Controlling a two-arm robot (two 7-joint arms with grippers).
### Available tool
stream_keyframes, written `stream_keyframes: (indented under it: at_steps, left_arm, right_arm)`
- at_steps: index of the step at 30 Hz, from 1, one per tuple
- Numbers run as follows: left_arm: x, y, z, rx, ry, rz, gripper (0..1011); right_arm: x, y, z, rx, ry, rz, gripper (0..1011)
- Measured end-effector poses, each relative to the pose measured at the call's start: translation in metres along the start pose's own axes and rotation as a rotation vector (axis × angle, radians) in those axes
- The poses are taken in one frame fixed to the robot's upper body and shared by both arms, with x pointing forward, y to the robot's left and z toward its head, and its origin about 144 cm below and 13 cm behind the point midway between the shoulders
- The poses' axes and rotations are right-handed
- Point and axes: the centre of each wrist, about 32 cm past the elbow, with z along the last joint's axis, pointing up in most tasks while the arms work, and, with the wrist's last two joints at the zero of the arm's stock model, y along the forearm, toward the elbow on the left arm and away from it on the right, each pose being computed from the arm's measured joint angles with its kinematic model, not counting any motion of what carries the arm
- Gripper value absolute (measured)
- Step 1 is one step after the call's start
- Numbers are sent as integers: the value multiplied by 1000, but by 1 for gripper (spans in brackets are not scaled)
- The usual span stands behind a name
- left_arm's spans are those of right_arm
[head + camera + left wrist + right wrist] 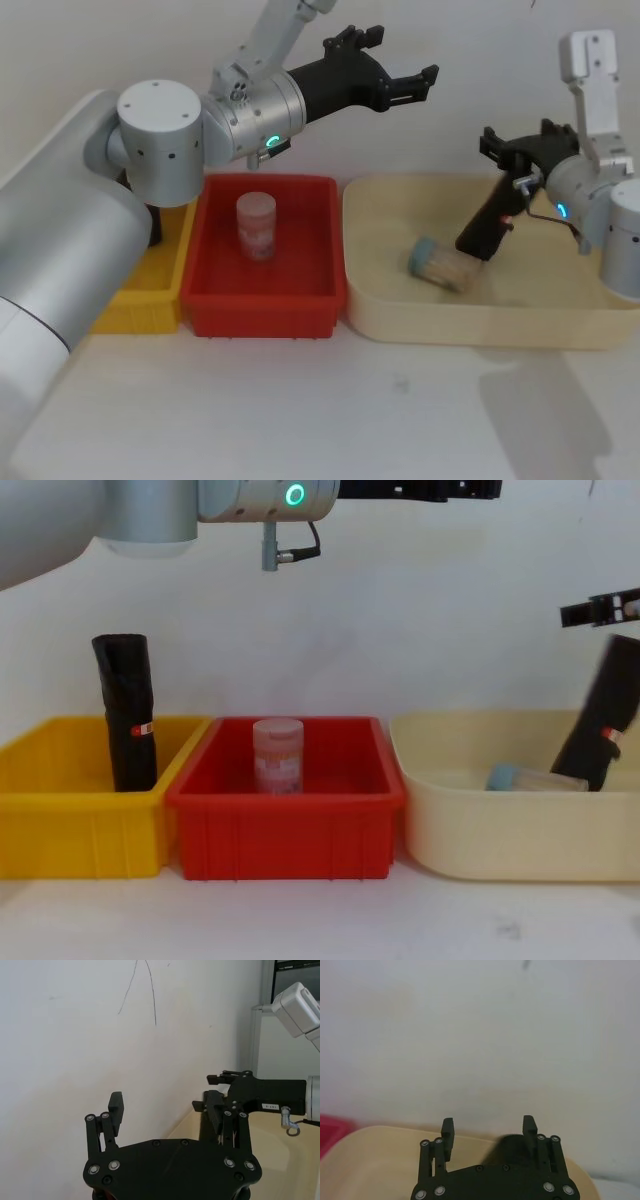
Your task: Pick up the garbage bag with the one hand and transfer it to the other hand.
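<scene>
The garbage bag (487, 228), a black roll with a small red label (607, 725), leans in the beige tray (380, 300) with its foot on the tray floor. My right gripper (518, 137), on the blue-lit arm, hovers just above the bag's top, open and empty (487, 1125). High over the left part of the beige tray, my left gripper (408, 52) on the green-lit arm is open and empty (165, 1105), pointing toward the right gripper. A second black roll (128, 712) stands upright in the yellow bin (60, 810).
A blue-lidded jar (440, 265) lies on its side in the beige tray beside the bag. A pinkish jar (256, 226) stands in the red bin (262, 300). A white wall runs close behind the bins.
</scene>
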Motion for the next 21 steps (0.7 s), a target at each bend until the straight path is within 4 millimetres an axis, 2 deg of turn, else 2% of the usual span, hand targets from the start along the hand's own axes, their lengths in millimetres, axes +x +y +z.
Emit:
stream_keyframes:
  at_steps: [6, 8, 21]
  left_arm:
    - [0, 0, 0, 0, 0, 0, 1000]
    - [0, 0, 0, 0, 0, 0, 1000]
    - [0, 0, 0, 0, 0, 0, 1000]
  right_arm:
    - [8, 1, -3, -24, 15, -35, 982]
    - [10, 1, -4, -31, 20, -45, 1001]
    - [17, 2, -7, -55, 34, -76, 999]
